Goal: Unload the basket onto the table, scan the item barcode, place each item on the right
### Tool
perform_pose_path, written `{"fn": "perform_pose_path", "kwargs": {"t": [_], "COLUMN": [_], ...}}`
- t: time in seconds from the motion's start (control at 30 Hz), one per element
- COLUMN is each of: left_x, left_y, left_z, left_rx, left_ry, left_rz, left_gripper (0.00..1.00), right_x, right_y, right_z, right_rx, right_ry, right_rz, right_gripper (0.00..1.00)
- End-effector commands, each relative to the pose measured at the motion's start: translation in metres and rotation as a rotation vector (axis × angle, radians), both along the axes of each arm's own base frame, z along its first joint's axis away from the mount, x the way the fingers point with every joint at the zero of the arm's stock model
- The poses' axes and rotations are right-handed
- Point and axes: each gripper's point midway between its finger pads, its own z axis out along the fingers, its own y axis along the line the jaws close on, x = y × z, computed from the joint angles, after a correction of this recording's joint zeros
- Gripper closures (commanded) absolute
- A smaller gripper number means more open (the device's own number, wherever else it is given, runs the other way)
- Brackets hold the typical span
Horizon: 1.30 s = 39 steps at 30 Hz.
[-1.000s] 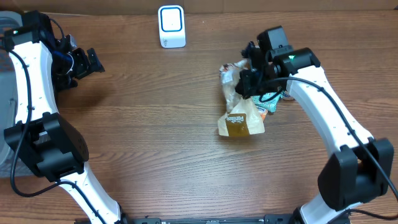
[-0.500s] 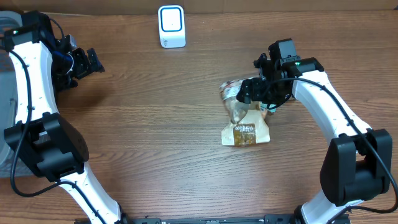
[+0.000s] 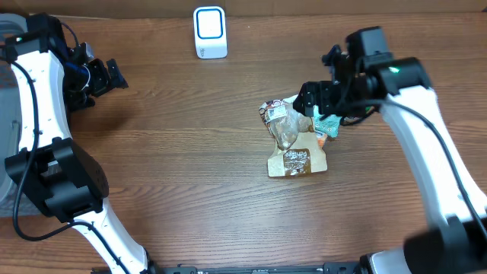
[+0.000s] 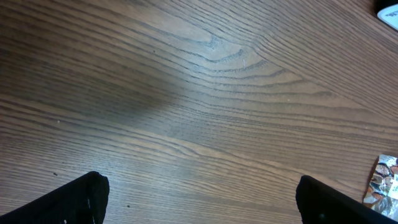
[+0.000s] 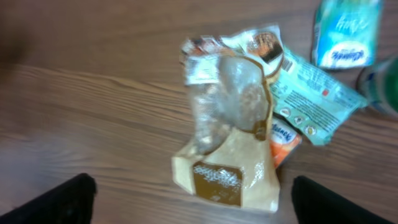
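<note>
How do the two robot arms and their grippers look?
The left arm and the right arm have white rounded links, black joints and thin black cables running along them. A small green light glows on the right arm only. The left gripper and right gripper are black.

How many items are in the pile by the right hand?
5: a brown clear-window bag, a teal packet beside it, an orange packet tucked under the teal one, a blue-white pack beyond, and a green item cut off at the frame edge. Others may lie hidden underneath.
</note>
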Motion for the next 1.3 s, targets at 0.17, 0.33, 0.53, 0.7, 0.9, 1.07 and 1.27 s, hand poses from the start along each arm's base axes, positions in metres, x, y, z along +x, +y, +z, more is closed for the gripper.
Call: {"fn": "perform_pose_path", "kwargs": {"t": [0.17, 0.33, 0.53, 0.7, 0.9, 1.07, 1.27], "left_x": [0.002, 0.003, 0.003, 0.003, 0.003, 0.003, 0.003], "left_y": [-0.002, -0.002, -0.001, -0.003, -0.004, -0.004, -0.004], "left_z": [0.01, 0.01, 0.01, 0.01, 0.01, 0.01, 0.01], "left_rx": [0.015, 0.016, 0.016, 0.016, 0.016, 0.016, 0.016], "left_ry": [-0.026, -0.027, -0.028, -0.028, -0.028, -0.028, -0.028], "left_rz": [-0.011, -0.011, -0.01, -0.014, -0.017, -0.016, -0.017], "left_gripper": [0.0, 0.01, 0.01, 0.01, 0.01, 0.01, 0.01], "right_x": [-0.071, -0.107, -0.13, -0.135, -0.135, -0.129, -0.118], "right_y": [-0.002, -0.01, -0.015, -0.027, -0.031, -0.037, -0.041], "right_z": [0.132, 0.166, 0.181, 0.172, 0.163, 0.146, 0.121], "right_rx": [0.112, 0.135, 0.145, 0.086, 0.058, 0.025, 0.027], "right_ry": [-0.352, -0.478, -0.539, -0.513, -0.485, -0.474, -0.614], "right_rz": [0.033, 0.036, 0.036, 0.0, -0.015, -0.04, -0.069], "right_gripper": [0.0, 0.0, 0.0, 0.0, 0.0, 0.0, 0.0]}}
